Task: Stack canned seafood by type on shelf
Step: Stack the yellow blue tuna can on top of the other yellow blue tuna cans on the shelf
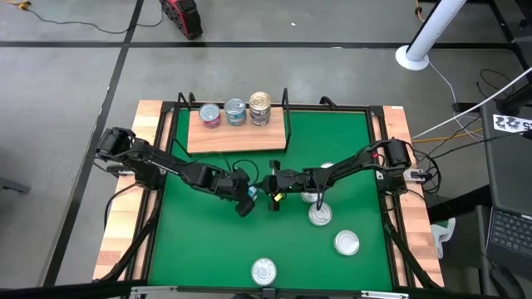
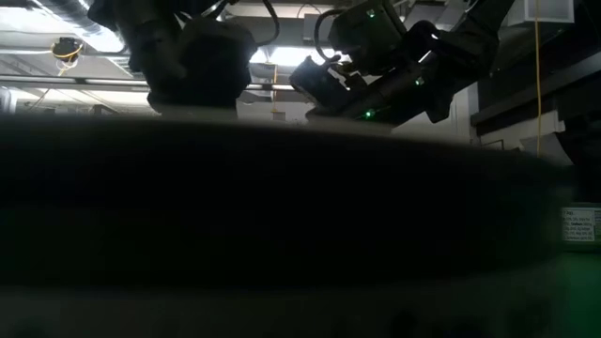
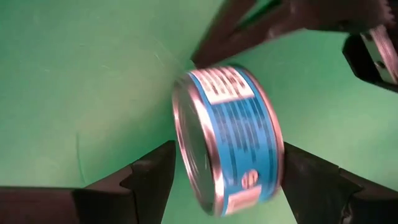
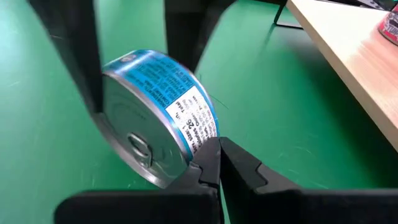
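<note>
Currently, the shelf (image 1: 237,138), a light-brown wooden board with thin black uprights at its ends, lies at the far edge of the green mat (image 1: 199,241) on the desk. Three upright tins stand in a row on the board: a red-pink tin (image 1: 210,115), a blue-teal tin (image 1: 235,111) and a gold-tan tin (image 1: 260,108), each just beside the next.

Near the mat centre, a blue-labelled tin (image 3: 227,140) is tipped in the air, silver lid sideways. The left end effector (image 3: 217,180) straddles this tin with its fingers (image 3: 152,177) spread wide, one on each side; contact with the tin cannot be confirmed. The right end effector (image 4: 217,162) is closed, fingers pinching the lower rim of the same tin and holding it up off the mat.

Five more tins lie lid-up on the mat: one (image 1: 320,216) just beside the right arm, two (image 1: 327,169) partly hidden under that arm, one (image 1: 347,242) toward the right near corner, and one (image 1: 263,270) at the near edge. Both arms meet over the mat centre, between the shelf and the loose tins. The low view is mostly dark and shows only the arms' upper parts.
</note>
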You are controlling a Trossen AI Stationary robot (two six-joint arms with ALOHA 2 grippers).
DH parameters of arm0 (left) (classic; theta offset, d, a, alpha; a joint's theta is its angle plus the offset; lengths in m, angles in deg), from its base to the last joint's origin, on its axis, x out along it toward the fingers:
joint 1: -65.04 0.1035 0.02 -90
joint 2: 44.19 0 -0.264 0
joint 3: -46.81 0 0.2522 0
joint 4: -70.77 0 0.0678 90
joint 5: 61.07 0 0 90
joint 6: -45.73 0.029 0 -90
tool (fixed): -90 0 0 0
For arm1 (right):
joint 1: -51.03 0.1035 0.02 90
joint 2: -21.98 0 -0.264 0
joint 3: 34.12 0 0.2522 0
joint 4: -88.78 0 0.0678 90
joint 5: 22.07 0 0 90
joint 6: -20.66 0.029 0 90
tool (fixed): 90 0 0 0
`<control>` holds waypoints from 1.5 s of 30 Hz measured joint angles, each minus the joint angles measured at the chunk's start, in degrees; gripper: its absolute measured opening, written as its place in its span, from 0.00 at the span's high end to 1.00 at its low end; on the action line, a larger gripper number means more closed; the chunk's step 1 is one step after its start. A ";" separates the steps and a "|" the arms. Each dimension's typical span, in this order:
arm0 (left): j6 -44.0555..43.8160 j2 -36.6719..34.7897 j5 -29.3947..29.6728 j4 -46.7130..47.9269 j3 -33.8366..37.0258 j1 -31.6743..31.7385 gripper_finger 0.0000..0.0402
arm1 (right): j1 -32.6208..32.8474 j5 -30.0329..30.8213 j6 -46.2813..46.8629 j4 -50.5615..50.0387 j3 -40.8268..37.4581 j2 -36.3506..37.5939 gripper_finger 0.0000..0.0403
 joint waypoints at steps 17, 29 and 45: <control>-0.41 -0.09 -3.69 3.26 0.00 1.26 0.61 | 0.00 -0.37 0.00 0.48 0.00 0.00 0.98; 2.44 -4.84 -11.82 3.05 0.02 6.62 0.67 | 0.02 3.28 -0.81 -7.83 -0.07 8.87 0.98; 7.05 -23.16 -12.43 2.91 0.02 25.87 0.64 | 0.02 14.74 -6.46 -21.03 0.00 23.60 0.98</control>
